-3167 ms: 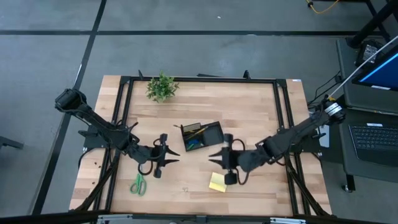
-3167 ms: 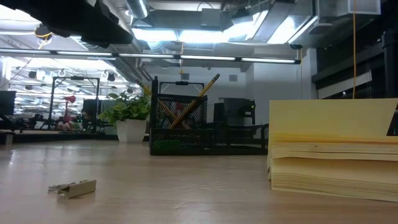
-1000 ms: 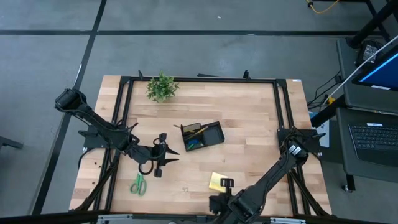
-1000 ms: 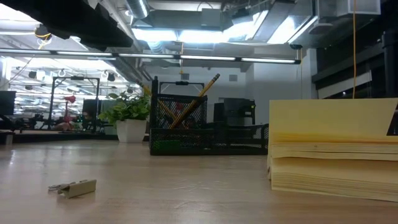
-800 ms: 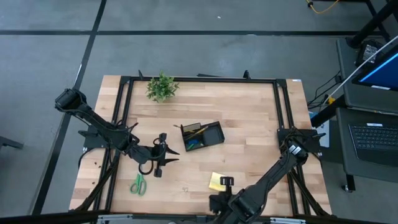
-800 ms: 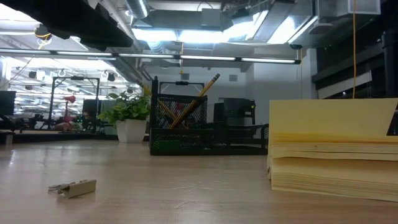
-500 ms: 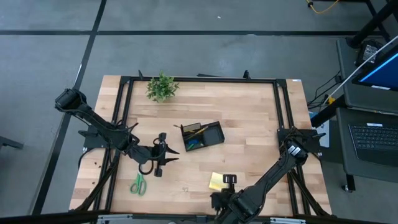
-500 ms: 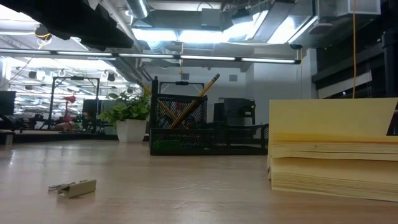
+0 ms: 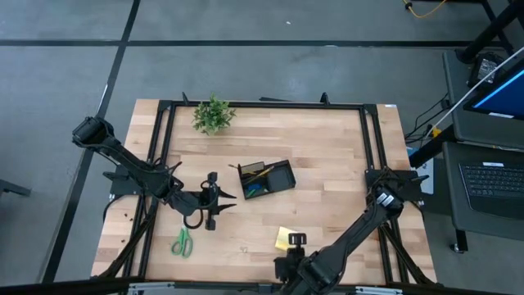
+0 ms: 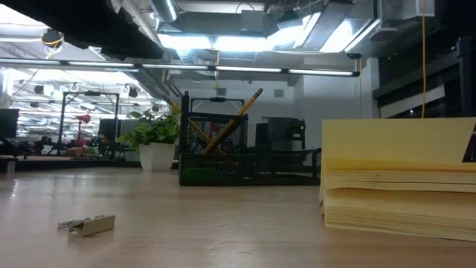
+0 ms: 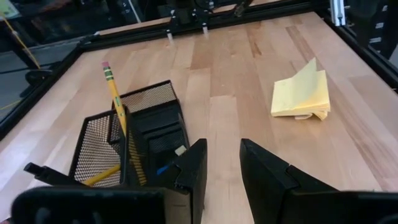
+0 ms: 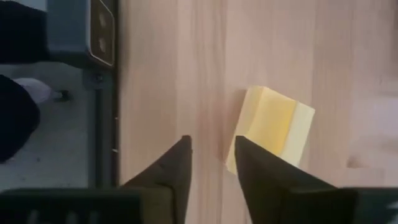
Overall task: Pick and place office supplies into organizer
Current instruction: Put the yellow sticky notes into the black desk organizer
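Right wrist view, right end effector [image 12: 211,165] parted, empty

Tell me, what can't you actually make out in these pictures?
- What fills the organizer: from above the contents are too small; in the low view its mesh hides all but a pencil.
- The small piece on the table in the low view: too small to identify.
- The sticky-note pad: cut off by the low view's right edge.
- Scissors: seen only from above, tiny.

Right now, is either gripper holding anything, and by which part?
Nothing is held. The right gripper is open above the yellow sticky-note pad, which lies on the table. The left gripper is open and empty beside the organizer.
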You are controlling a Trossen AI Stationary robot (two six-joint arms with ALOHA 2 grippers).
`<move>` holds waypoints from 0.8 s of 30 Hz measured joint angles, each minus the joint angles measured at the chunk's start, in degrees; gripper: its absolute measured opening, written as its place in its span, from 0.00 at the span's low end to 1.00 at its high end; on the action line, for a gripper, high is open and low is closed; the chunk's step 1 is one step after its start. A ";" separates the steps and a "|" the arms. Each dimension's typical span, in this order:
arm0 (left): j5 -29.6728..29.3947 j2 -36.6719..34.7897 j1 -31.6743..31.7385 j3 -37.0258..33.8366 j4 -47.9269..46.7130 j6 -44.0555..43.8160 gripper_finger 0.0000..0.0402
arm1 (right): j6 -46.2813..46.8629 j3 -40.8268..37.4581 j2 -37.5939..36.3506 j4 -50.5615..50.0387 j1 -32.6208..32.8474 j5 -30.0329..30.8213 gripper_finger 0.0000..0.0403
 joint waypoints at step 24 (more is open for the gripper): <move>-0.02 0.02 0.00 0.00 0.02 -0.15 0.23 | -3.07 -0.04 5.15 -1.00 -0.34 2.99 0.35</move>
